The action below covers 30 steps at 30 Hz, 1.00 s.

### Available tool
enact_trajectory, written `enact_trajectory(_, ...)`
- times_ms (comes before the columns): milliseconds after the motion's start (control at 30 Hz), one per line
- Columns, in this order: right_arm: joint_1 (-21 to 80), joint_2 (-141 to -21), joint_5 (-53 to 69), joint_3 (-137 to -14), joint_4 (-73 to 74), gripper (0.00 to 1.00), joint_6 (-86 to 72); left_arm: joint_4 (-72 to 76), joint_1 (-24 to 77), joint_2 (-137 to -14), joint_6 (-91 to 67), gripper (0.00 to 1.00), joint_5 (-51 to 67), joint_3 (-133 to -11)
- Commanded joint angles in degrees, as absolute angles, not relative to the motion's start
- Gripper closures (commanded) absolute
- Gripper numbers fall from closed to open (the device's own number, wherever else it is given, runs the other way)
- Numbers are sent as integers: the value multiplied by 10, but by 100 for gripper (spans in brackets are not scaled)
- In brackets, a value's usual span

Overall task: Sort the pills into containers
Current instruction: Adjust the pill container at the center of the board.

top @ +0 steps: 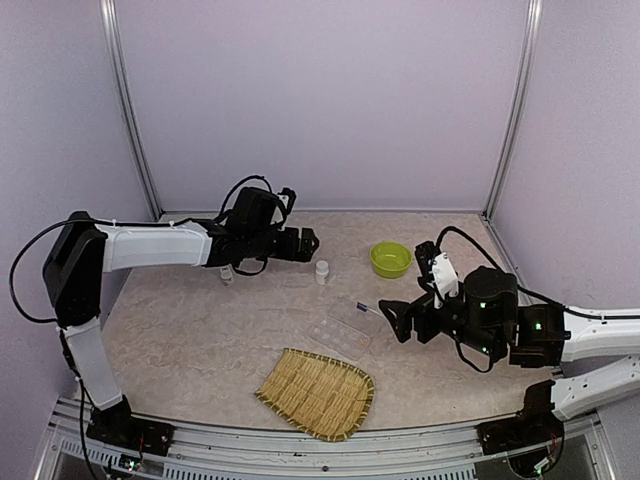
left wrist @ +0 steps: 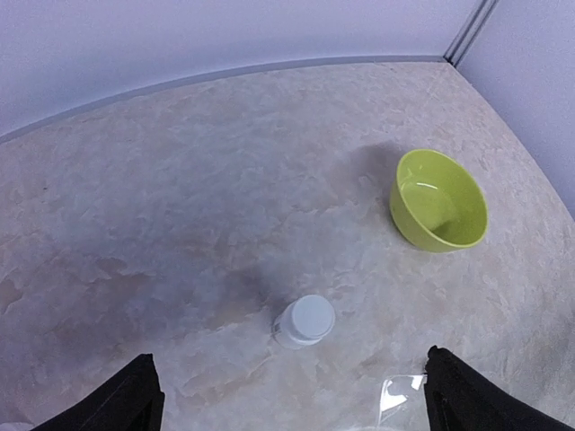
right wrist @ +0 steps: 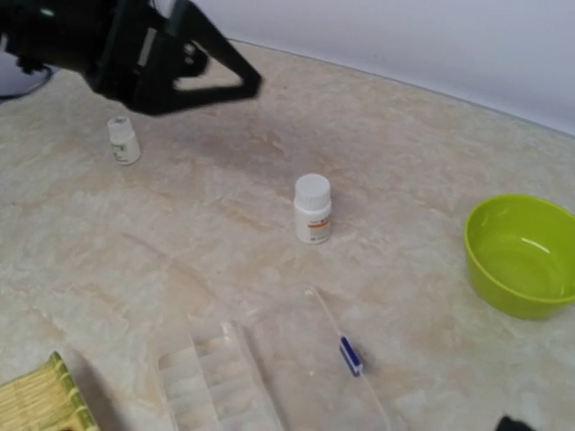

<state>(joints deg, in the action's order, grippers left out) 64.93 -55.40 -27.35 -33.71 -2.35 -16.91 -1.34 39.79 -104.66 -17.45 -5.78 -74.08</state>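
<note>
The clear organiser box (top: 340, 331) lies open on the table between the arms, its lid with a small blue latch (right wrist: 350, 355) folded out to the right; the compartments (right wrist: 220, 386) show in the right wrist view. A white pill bottle (top: 322, 271) stands upright behind it, also seen in both wrist views (left wrist: 304, 321) (right wrist: 313, 208). A smaller white bottle (top: 227, 273) stands further left. No loose pills show. My left gripper (top: 300, 243) hovers open and empty just above and short of the bottle (left wrist: 289, 357). My right gripper (top: 392, 322) is open and empty at the box's right edge; only one fingertip (right wrist: 514, 424) shows.
A lime-green bowl (top: 391, 259) stands at the back right of the bottle, also in the left wrist view (left wrist: 438, 199). A woven bamboo tray (top: 317, 393) lies near the front edge, just in front of the organiser. Walls enclose the table at the back and sides.
</note>
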Motion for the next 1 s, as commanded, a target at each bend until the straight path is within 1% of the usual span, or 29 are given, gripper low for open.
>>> enact_trajectory(0, 643, -536, -284, -323, -9, 0, -187, -30, 413, -1110, -150, 1, -17, -789)
enact_trajectory(167, 642, -529, -282, -316, -7, 0, -191, -40, 418, -1159, -151, 1, -5, -828)
enact_trajectory(333, 637, -568, -282, -314, -13, 0, -204, -43, 421, -1177, -159, 1, -5, -832)
enact_trajectory(533, 606, -676, -293, -341, -8, 0, -241, -17, 432, -1141, -172, 1, -5, -774)
enact_trajectory(667, 574, -742, -282, -369, -7, 0, -238, -13, 443, -1111, -185, 1, -11, -733)
enact_trajectory(833, 564, -820, -248, -413, 6, 0, -205, -13, 460, -1078, -206, 1, -4, -671)
enact_trajectory(967, 565, -871, -212, -431, 19, 0, -198, -3, 469, -1061, -227, 1, 27, -634)
